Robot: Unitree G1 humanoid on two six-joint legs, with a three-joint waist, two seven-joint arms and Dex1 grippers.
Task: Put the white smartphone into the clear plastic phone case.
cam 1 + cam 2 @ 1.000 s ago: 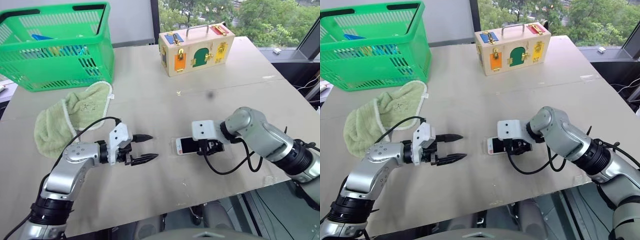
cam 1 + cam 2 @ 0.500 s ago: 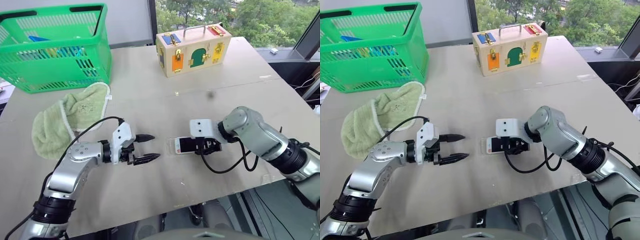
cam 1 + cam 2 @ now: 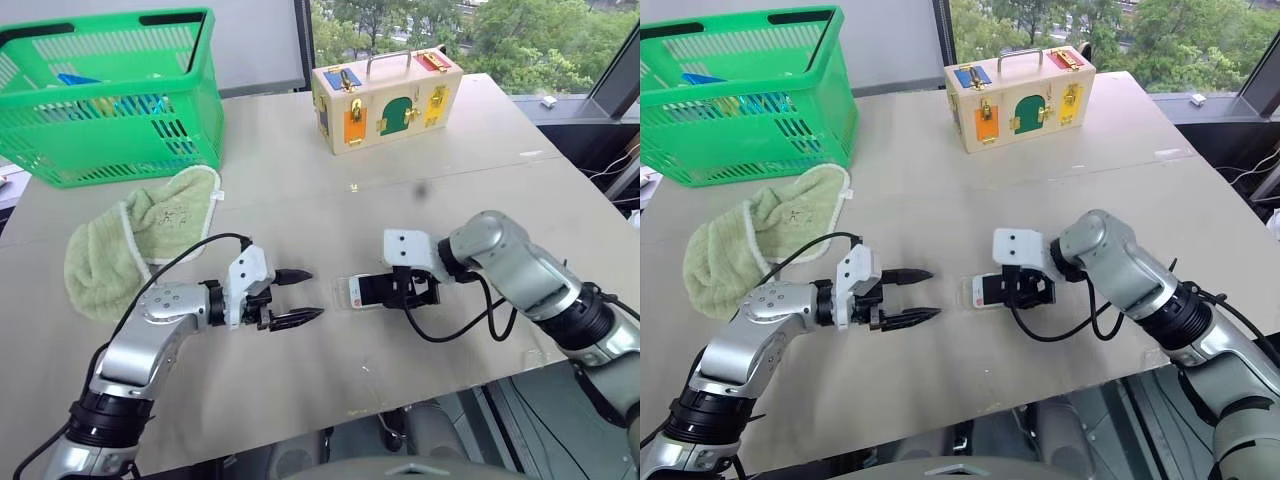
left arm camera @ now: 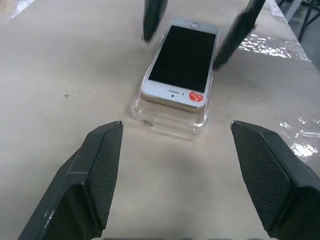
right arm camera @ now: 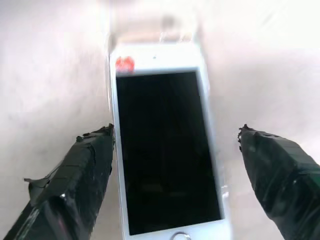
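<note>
We're looking over a broad beige table [image 3: 300,200] by a window.

Daylight is coming in through the glass [image 3: 470,30] at the far side, where green treetops are showing behind a dark window frame [image 3: 304,45]. A green plastic basket [image 3: 110,95] is sitting at the far left corner, a pale green towel [image 3: 140,240] is lying crumpled just in front of it, and a wooden latch box [image 3: 390,95] with coloured doors and a metal handle is standing upright near the far edge.
</note>
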